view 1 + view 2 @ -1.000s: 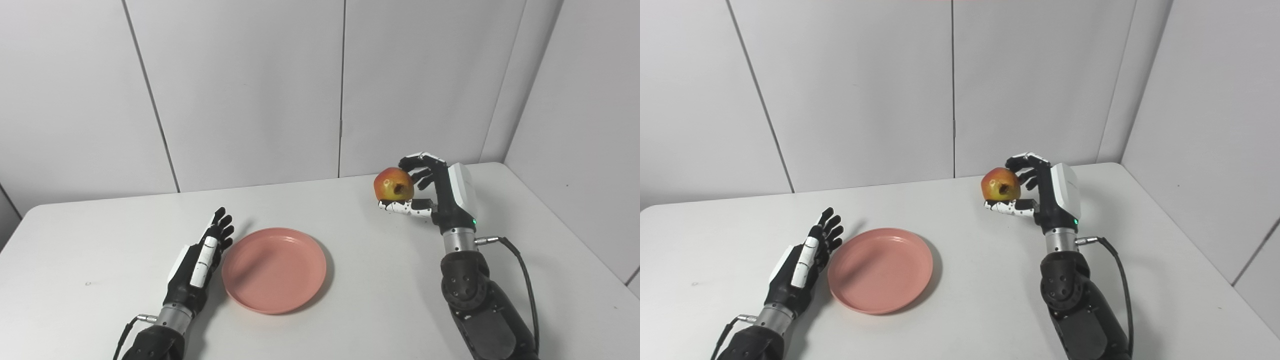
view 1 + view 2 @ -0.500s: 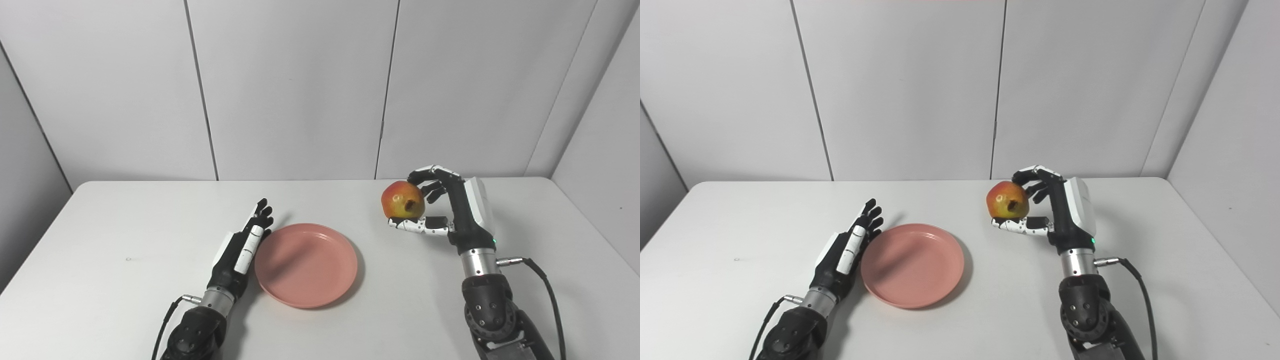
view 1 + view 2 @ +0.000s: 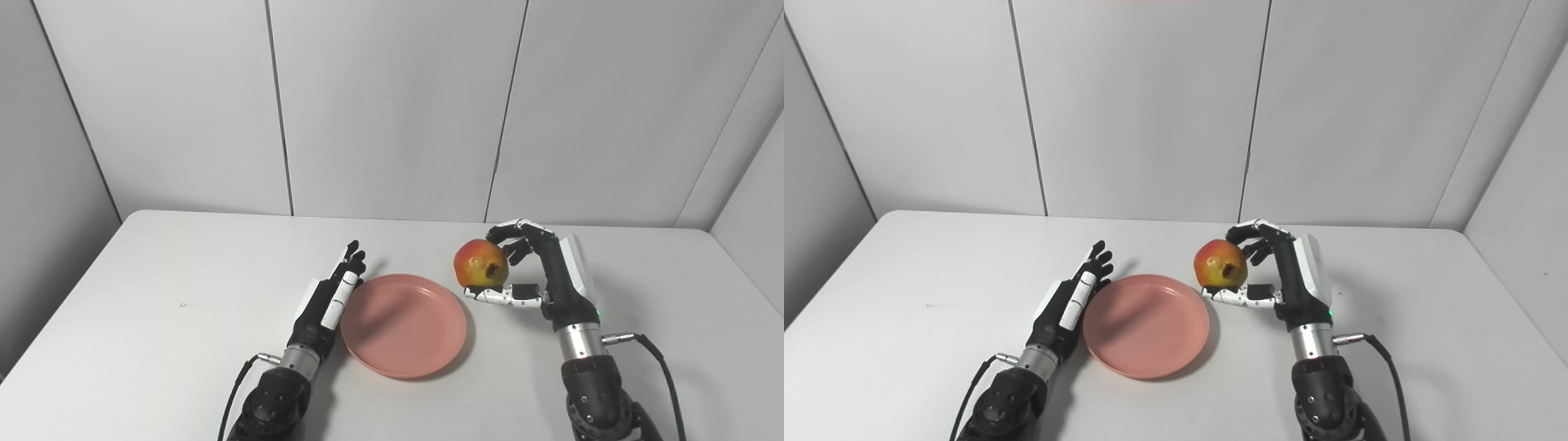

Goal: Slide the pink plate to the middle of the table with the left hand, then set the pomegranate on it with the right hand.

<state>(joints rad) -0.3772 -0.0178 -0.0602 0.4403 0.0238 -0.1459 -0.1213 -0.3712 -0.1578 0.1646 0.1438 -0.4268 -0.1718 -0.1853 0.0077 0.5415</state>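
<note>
Gripping the pomegranate [image 3: 481, 264], the right hand [image 3: 547, 277] holds it in the air above the pink plate's [image 3: 403, 325] right rim. Right eye view: left hand [image 3: 1067, 302], fingers straight and spread, empty, lies against the plate's left rim, mid-tabletop [image 3: 906, 294].

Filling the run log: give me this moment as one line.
left hand: open, against pink plate rim | right hand: holding pomegranate near plate's right edge | pomegranate not yet on plate
</note>
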